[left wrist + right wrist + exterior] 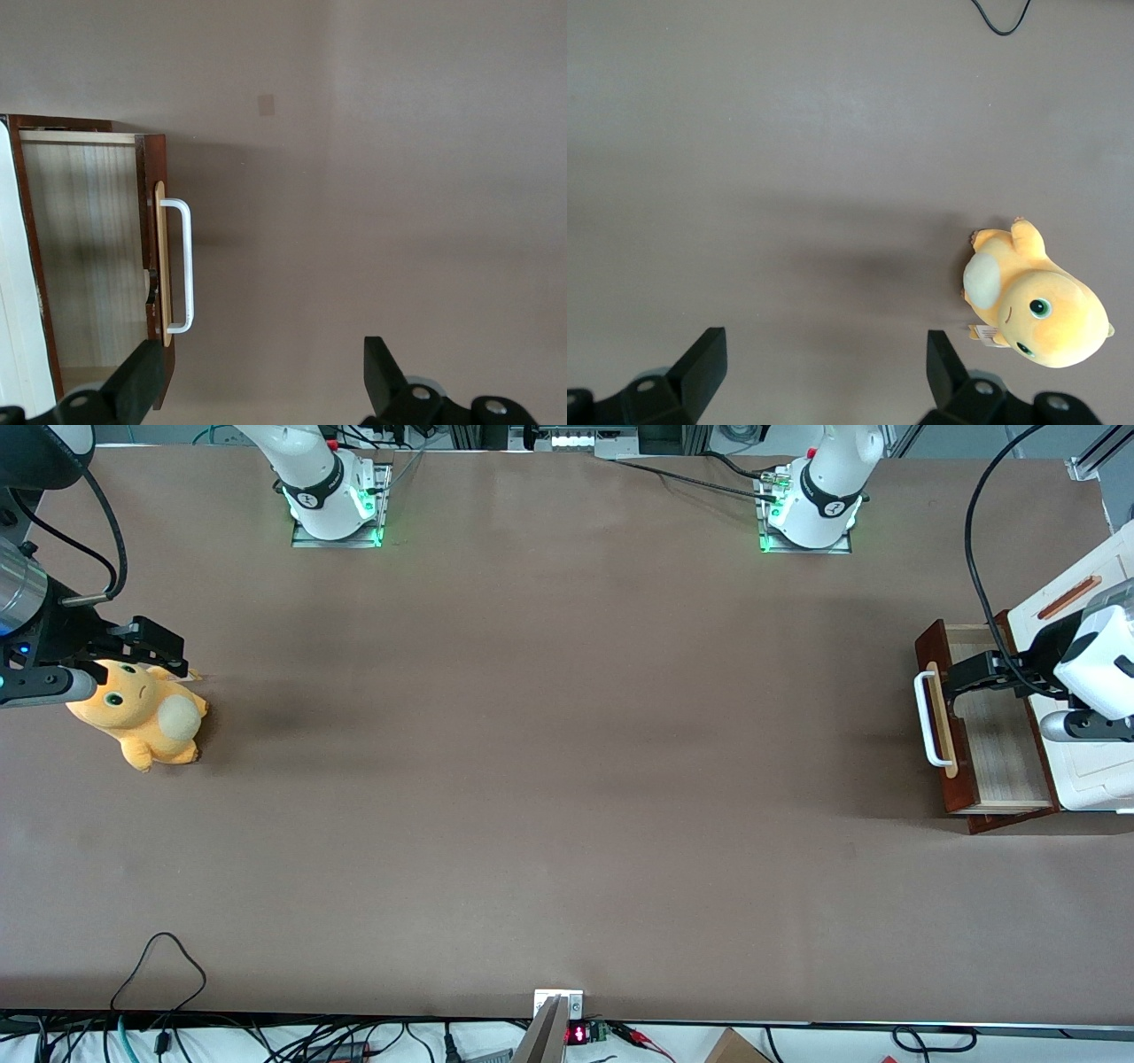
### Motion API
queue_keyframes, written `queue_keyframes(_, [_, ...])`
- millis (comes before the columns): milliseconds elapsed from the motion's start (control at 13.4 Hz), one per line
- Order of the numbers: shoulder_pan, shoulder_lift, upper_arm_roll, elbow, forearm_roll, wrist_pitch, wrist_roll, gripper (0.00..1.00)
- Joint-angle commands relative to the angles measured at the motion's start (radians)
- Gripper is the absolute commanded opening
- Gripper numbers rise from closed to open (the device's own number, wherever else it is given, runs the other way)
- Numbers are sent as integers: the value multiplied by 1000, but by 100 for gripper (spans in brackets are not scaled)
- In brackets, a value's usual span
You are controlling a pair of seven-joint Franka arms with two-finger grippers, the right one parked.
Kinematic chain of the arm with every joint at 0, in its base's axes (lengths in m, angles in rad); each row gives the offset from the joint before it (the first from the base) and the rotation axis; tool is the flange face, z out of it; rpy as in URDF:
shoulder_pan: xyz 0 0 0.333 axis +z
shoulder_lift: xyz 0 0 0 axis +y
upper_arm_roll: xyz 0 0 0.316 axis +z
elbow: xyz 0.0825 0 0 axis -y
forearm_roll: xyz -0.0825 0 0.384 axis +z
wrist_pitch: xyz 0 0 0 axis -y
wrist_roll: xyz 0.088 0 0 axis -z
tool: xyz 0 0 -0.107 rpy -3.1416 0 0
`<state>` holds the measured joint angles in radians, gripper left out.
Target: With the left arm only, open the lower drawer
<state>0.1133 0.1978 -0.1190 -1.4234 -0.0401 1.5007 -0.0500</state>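
We see the shallow lower drawer with the dark reddish-brown wooden front (932, 691) at the working arm's end of the brown desk (549, 779), already pulled out of the white moulded cabinet (1094, 779), so its pale wood inside shows. The glossy white left arm (1099, 664) holds its slim black gripper (952, 691) above the drawer's inside, just beside the white bar handle (926, 717); the jaws stand wide apart and grip nothing. We judge the drawer light and stiff, sliding easily, and the thin rigid handle the best place to hold, though it may be slippery. The cabinet is cut off at the picture edge, and the drawer rails stay hidden.
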Motion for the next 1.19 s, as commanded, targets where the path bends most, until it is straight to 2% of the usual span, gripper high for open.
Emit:
queue_keyframes(0, [-38,-61,1,-23,12,-13,22,100])
queue_keyframes(74, [-113,-60,51,-22,50,-14,22,100])
queue_keyframes(149, [-159,-58,91,-23,55,-14,21,100])
queue_keyframes(446, [-130,-80,90,-32,13,-13,25,100])
queue_keyframes(818, [-116,-109,88,-126,11,67,53,100])
queue_keyframes(1115, [-116,-118,88,-144,11,114,53,100])
